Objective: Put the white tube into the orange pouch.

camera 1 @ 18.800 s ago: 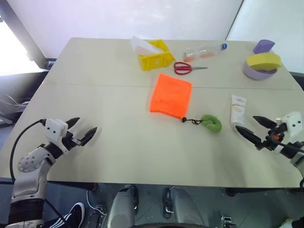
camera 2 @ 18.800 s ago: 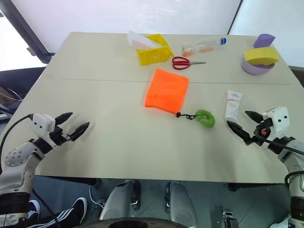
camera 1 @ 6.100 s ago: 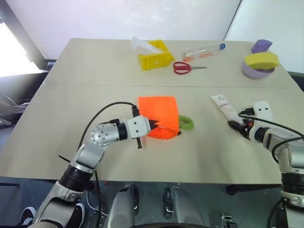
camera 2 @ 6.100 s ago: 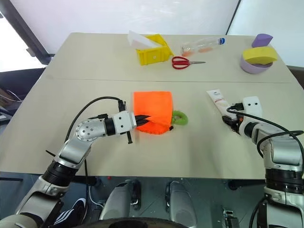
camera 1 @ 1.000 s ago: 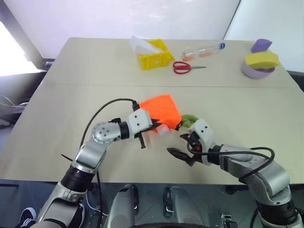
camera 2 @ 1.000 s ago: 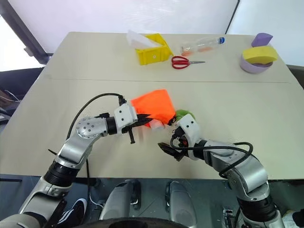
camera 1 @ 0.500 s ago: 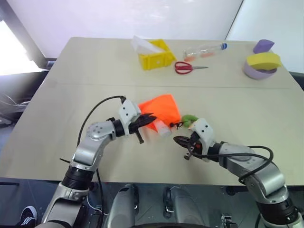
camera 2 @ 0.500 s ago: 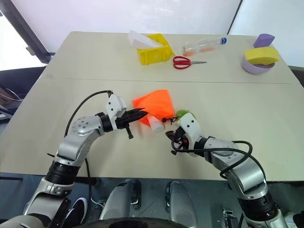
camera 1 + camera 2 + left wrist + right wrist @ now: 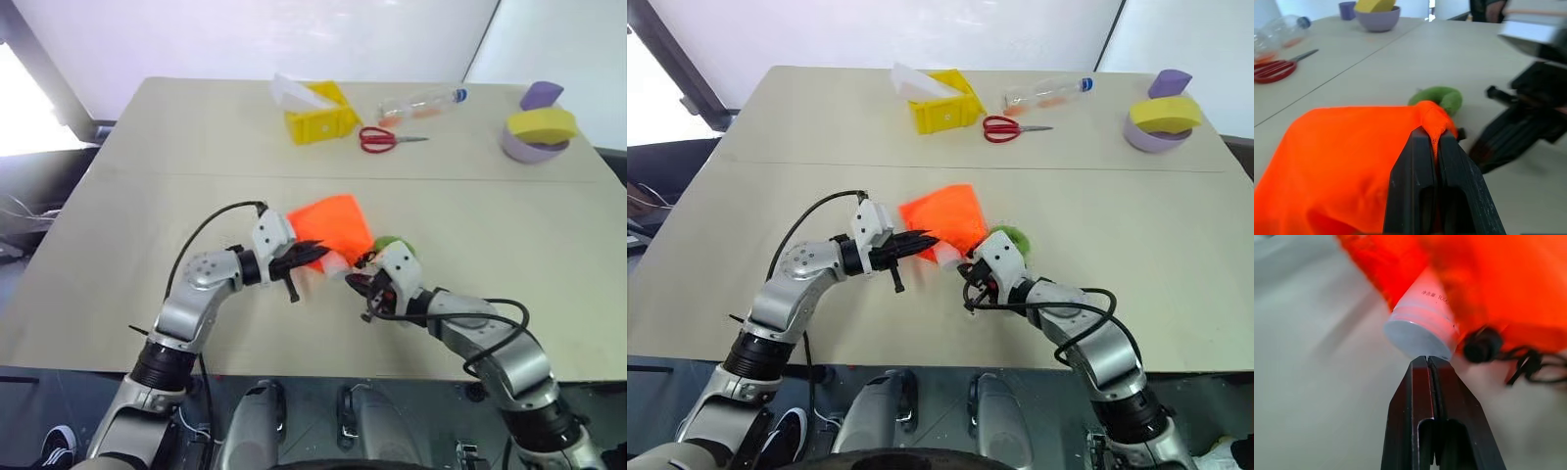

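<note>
We see the desk (image 9: 118,196) carrying everything. Near its middle lies the orange pouch (image 9: 331,223), one edge lifted by the left end effector (image 9: 315,253), whose fingers are pressed together, pinching the fabric at the mouth. Just past that end effector, the green ring (image 9: 1439,97) rests on the desk beside the pouch, tied to a black cord (image 9: 1528,364). The white tube (image 9: 1425,318) sits mostly inside the pouch, its capped end sticking out of the opening. The right end effector (image 9: 1428,363) is pressed shut and empty, its tips right at the tube's cap.
</note>
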Motion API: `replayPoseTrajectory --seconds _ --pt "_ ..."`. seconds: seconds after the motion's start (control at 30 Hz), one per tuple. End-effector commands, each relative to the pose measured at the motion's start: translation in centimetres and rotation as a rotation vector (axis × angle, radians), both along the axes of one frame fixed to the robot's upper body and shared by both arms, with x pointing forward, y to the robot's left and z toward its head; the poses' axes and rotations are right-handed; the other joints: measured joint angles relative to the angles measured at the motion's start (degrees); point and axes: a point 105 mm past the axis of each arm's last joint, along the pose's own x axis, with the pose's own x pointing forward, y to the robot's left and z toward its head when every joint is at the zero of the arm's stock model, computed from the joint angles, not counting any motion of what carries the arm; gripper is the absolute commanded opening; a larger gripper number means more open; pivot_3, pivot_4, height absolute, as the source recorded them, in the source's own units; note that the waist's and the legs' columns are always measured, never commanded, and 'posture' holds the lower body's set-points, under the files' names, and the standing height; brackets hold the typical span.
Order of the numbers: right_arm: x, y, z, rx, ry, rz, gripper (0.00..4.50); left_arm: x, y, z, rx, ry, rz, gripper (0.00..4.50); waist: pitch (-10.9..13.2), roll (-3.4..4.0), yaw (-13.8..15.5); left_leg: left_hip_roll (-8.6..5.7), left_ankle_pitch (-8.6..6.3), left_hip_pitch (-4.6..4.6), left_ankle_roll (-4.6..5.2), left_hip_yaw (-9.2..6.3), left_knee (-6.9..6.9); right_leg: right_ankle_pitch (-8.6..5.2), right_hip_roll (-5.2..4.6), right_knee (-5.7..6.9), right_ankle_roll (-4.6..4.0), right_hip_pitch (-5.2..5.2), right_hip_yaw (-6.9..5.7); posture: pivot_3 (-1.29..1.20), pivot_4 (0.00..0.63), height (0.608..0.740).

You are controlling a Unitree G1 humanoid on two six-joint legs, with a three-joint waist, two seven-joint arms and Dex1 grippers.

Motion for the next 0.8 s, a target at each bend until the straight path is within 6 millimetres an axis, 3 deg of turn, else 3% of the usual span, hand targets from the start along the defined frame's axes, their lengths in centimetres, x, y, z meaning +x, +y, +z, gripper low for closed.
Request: replayPoseTrajectory --seconds 0.03,0.23,0.33,0.6,0.7,0.8 --pt "0.4 0.9 0.6 0.014 -0.046 0.023 0.03 -1.1 -0.8 0.4 0.006 -0.013 -0.06 0.0 0.0 0.0 0.0 -0.01 0.0 0.0 0.0 0.01 0.0 0.0 0.0 0.0 0.0 0.0 0.0 0.0 0.15 0.74" --pt "1.4 1.9 1.7 0.078 -0.077 -0.012 0.03 -2.0 -1.0 -1.5 0.119 -0.016 -0.107 0.0 0.0 0.0 -0.1 0.01 0.0 0.01 0.0 0.02 0.0 0.0 0.03 0.05 0.01 -0.03 0.01 0.0 0.15 0.74" --pt "1.4 1.3 1.7 0.083 -0.074 -0.031 0.03 -2.0 -1.0 -1.8 0.135 -0.012 -0.1 0.0 0.0 0.0 -0.1 0.01 0.0 0.01 0.0 0.02 0.0 0.0 0.01 0.06 0.0 -0.04 0.01 0.0 0.15 0.74" --pt "-1.9 0.1 2.1 0.036 -0.061 0.089 0.03 -0.6 0.5 -2.8 0.217 -0.074 -0.031 0.0 0.0 0.0 -0.1 0.0 0.0 -0.02 0.0 0.06 -0.02 -0.01 -0.11 -0.03 0.0 -0.03 0.02 0.0 0.15 0.74" --pt "-2.3 -1.6 3.2 0.053 -0.055 0.088 0.03 -0.3 0.8 -3.1 0.233 -0.096 -0.016 0.0 0.0 0.0 0.0 0.03 0.0 -0.01 -0.01 0.02 -0.03 -0.01 -0.08 -0.02 0.0 -0.03 0.01 0.0 0.15 0.74" --pt "-2.2 -3.1 4.4 0.083 -0.051 0.076 0.9 -0.3 1.0 -3.5 0.25 -0.122 -0.011 0.0 0.0 0.0 0.0 0.03 -0.01 0.01 -0.01 0.01 -0.02 -0.01 -0.08 -0.02 -0.01 -0.02 0.0 0.0 0.15 0.74"
